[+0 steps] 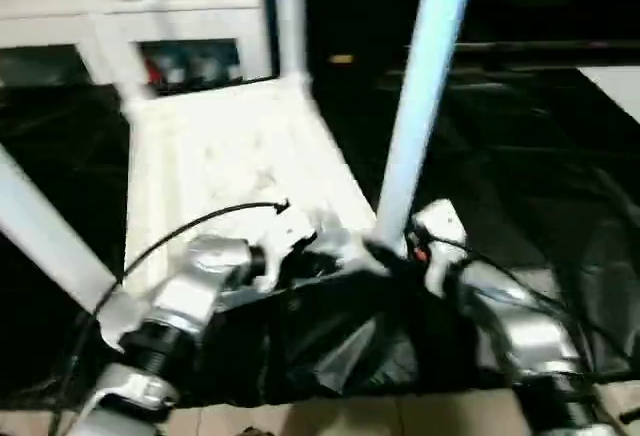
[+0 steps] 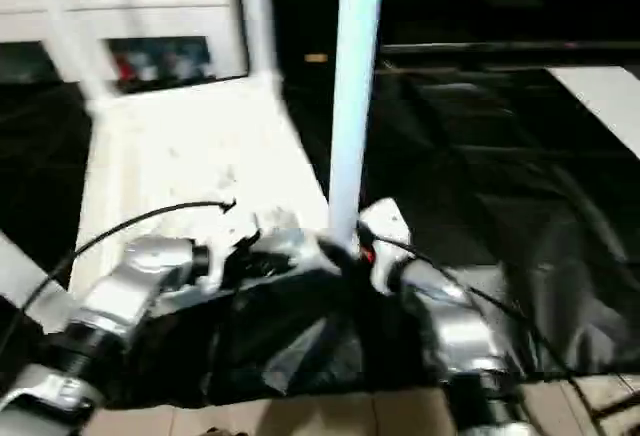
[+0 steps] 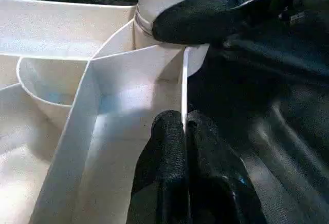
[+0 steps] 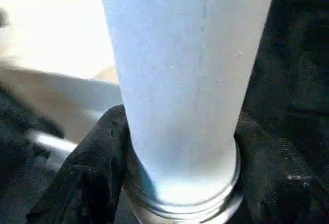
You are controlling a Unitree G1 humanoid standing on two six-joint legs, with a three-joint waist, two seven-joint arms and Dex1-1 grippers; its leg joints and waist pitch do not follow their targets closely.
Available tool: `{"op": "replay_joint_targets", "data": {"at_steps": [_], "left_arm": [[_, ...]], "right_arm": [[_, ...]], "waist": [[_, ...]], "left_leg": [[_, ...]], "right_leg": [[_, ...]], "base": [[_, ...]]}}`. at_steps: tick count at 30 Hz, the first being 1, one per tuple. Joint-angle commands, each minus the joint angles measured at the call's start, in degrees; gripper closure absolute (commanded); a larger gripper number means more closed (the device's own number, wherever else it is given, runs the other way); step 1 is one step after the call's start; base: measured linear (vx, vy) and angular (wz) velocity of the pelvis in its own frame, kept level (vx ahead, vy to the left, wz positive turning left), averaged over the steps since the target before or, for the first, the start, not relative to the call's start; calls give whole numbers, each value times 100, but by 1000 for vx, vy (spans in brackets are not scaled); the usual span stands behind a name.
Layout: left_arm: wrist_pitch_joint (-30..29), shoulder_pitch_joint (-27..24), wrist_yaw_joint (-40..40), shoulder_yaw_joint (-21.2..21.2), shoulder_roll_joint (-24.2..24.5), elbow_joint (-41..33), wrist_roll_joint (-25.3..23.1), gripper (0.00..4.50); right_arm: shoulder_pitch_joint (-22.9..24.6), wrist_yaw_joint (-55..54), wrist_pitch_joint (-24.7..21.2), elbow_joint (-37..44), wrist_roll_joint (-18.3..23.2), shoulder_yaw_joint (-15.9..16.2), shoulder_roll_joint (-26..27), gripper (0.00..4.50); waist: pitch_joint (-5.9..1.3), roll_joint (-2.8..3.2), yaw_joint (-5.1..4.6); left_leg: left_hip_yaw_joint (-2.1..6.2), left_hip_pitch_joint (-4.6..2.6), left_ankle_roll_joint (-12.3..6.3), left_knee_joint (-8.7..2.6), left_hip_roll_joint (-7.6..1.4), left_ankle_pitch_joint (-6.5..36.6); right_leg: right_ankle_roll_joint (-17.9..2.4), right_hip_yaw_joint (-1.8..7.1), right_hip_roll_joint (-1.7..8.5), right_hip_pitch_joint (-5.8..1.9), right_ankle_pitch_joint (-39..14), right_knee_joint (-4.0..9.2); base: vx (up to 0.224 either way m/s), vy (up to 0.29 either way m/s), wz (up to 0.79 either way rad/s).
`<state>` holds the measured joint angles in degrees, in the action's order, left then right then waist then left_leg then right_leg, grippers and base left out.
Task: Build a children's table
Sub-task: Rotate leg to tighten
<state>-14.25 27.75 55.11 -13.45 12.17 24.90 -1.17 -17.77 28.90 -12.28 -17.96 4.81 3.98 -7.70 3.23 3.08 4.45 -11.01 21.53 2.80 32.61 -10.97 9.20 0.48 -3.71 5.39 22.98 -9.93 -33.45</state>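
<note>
The children's table lies upside down on black cloth, the underside of its white top [image 1: 230,156] facing up. A long white leg [image 1: 425,86] stands in the near right corner socket. My right gripper [image 1: 395,251] is closed around that leg's base, with a black finger [image 4: 97,152] pressed against each side of the leg [image 4: 185,80]. My left gripper [image 3: 185,124] is shut on the top's thin raised rim [image 3: 184,80] right beside that socket. One right finger [image 3: 195,21] shows against the leg's base in the left wrist view.
Other legs stand up from the top: far right [image 1: 290,16], far left [image 1: 105,36], near left [image 1: 50,226]. A white cabinet [image 1: 150,6] with shelf openings stands behind. Wrinkled black cloth [image 1: 520,156] covers the surface; tan floor [image 1: 350,421] shows at the near edge.
</note>
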Motion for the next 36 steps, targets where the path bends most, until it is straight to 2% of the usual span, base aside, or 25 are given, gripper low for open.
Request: {"op": "replay_joint_targets", "data": {"at_steps": [1,3,4,5,7,8,9,10,11,12,15,16,17,18,20,21,23,24,25,26,27,30,31,32,36], "left_arm": [[45,128,41,-446,-706,-530,277,450],[53,98,42,-508,-798,-544,266,450],[69,92,61,-526,-799,-540,259,450],[86,85,66,-538,-789,-535,255,450],[188,88,124,-518,-714,-496,265,450],[226,84,170,-498,-671,-490,278,450],[226,84,170,-498,-671,-490,278,450],[294,60,332,-458,-529,-505,320,450],[350,37,518,-430,-378,-514,360,450],[400,26,641,-422,-290,-513,384,450],[412,16,841,-406,-166,-534,417,450],[399,12,931,-397,-113,-548,436,450],[422,22,1025,-388,-43,-538,443,450],[430,33,1161,-369,51,-523,468,450],[471,63,1384,-344,213,-461,489,450],[474,78,1519,-324,297,-424,511,450],[521,83,1616,-319,352,-398,523,450],[521,83,1616,-319,352,-398,523,450],[546,93,1687,-319,395,-365,535,450],[557,119,1818,-339,468,-317,557,450],[557,119,1818,-339,468,-317,557,450],[584,197,2082,-385,595,-206,592,450],[584,197,2082,-385,595,-206,592,450],[604,225,2128,-392,611,-163,591,450],[637,259,2209,-402,630,-88,590,450]], "right_arm": [[-169,-184,-93,-290,-38,579,588,186],[-192,-88,22,-267,-35,590,692,186],[-174,11,34,-216,12,586,692,151],[-160,36,34,-183,54,581,687,151],[-120,180,-18,-87,185,530,580,114],[-100,243,-34,-49,208,490,524,111],[-100,243,-34,-49,208,490,524,107],[-35,497,-87,81,225,467,277,100],[44,812,-140,229,240,467,-8,100],[95,1039,-183,330,289,475,-182,100],[181,1439,-217,500,384,493,-448,100],[220,1621,-225,580,431,509,-568,100],[263,1859,-237,667,496,530,-718,100],[324,2167,-241,773,578,564,-907,100],[403,2622,-246,887,686,598,-1189,100],[439,2847,-241,928,728,601,-1326,100],[456,2985,-270,947,755,609,-1410,100],[456,2985,-270,947,755,609,-1410,100],[466,3124,-306,963,787,621,-1486,124],[480,3350,-329,997,818,671,-1627,132],[480,3350,-329,997,818,671,-1627,132],[465,3746,-368,1056,858,805,-1885,162],[465,3746,-368,1056,858,805,-1885,172],[448,3815,-353,1057,832,858,-1935,175],[449,3921,-311,1056,765,942,-2011,190]], "waist": [[-280,-4,-8],[-284,9,-17],[-295,9,-11],[-296,10,-11],[-302,-14,-11],[-304,-3,-5],[-305,-19,-8],[-311,-20,0],[-317,-38,17],[-325,-33,53],[-363,-68,130],[-371,-54,152],[-400,-72,164],[-420,-69,197],[-426,-59,235],[-425,-64,263],[-410,-48,294],[-395,-52,308],[-391,-58,313],[-372,-4,341],[-374,-19,347],[-357,-11,356],[-362,-19,359],[-361,2,360],[-380,-24,361]], "left_leg": [[193,-85,213,-473,-163,2516],[191,-107,172,-477,-174,2530],[182,-121,137,-476,-177,2500],[177,-115,121,-477,-175,2466],[157,-102,73,-476,-182,2356],[155,-103,58,-474,-182,2335],[148,-99,38,-472,-182,2301],[138,-107,8,-463,-186,2236],[134,-94,-48,-453,-187,2128],[116,-105,-117,-435,-201,1984],[74,-113,-277,-381,-208,1523],[69,-114,-307,-365,-214,1427],[71,-65,-396,-343,-216,1153],[71,-55,-497,-315,-214,917],[51,-50,-640,-279,-217,768],[54,-46,-661,-277,-220,794],[52,-58,-653,-287,-239,933],[54,-60,-580,-305,-243,1088],[55,-63,-537,-308,-244,1144],[64,-82,-394,-329,-245,1387],[65,-91,-345,-339,-250,1465],[63,-119,-224,-359,-249,1706],[64,-117,-216,-358,-248,1706],[74,-106,-197,-364,-252,1706],[83,-84,-192,-360,-248,1620]], "right_leg": [[-748,158,324,-193,-2824,536],[-719,179,318,-172,-2739,558],[-754,186,299,-169,-2559,553],[-786,191,295,-173,-2453,541],[-896,203,286,-181,-2154,509],[-916,203,289,-184,-2110,500],[-928,207,287,-188,-2078,501],[-951,214,295,-183,-2041,498],[-947,216,290,-215,-1944,484],[-974,234,294,-201,-1799,473],[-1164,243,290,-206,-1210,401],[-1199,244,289,-205,-1076,378],[-1273,231,281,-246,-727,317],[-1327,214,269,-263,-425,276],[-1441,207,265,-236,-177,242],[-1448,196,270,-257,-260,246],[-1430,205,275,-229,-484,265],[-1400,205,286,-223,-733,292],[-1379,209,294,-219,-848,301],[-1310,217,298,-206,-1208,344],[-1283,218,296,-212,-1289,352],[-1240,235,295,-192,-1511,380],[-1232,236,300,-198,-1519,381],[-1229,236,310,-201,-1526,375],[-1226,227,314,-221,-1456,365]], "base": [[0,0,0],[0,0,0],[0,0,0],[0,0,0],[0,0,0],[0,0,0],[0,0,0],[0,0,0],[0,0,0],[0,0,0],[0,0,0],[51,-7,6],[0,0,0],[0,0,0],[0,0,0],[0,0,0],[0,0,0],[0,0,0],[0,0,0],[0,0,0],[0,0,0],[0,0,0],[0,0,0],[0,0,0],[0,0,0]]}}
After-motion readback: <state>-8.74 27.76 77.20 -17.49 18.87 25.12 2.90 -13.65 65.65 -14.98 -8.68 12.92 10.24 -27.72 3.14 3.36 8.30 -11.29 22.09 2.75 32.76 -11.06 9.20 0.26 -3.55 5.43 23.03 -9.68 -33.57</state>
